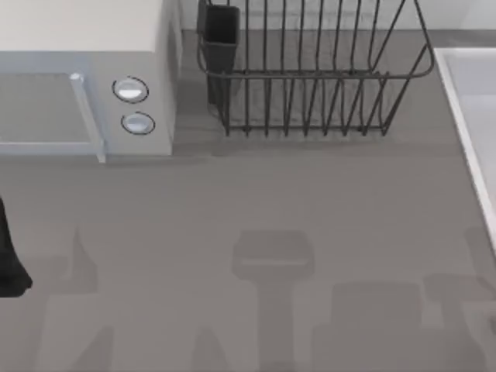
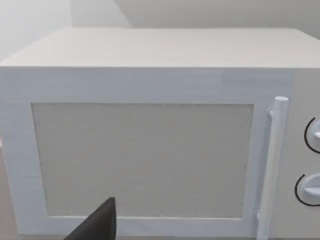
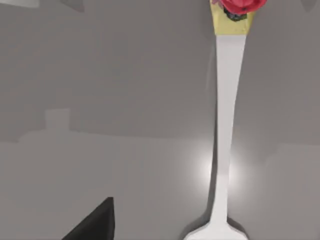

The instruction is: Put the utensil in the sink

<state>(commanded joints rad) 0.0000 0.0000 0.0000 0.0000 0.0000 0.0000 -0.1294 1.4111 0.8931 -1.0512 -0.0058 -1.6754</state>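
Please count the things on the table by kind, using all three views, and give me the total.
Microwave: 1
Dish rack: 1
Sink: 1
Utensil, white handle with a yellow and red end: 1
Total: 4

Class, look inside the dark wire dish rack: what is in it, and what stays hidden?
Between the wires of the dish rack stands a dark cutlery holder at its left end. The rest of the rack shows bare wires over grey counter. The inside of the holder is hidden by its walls.
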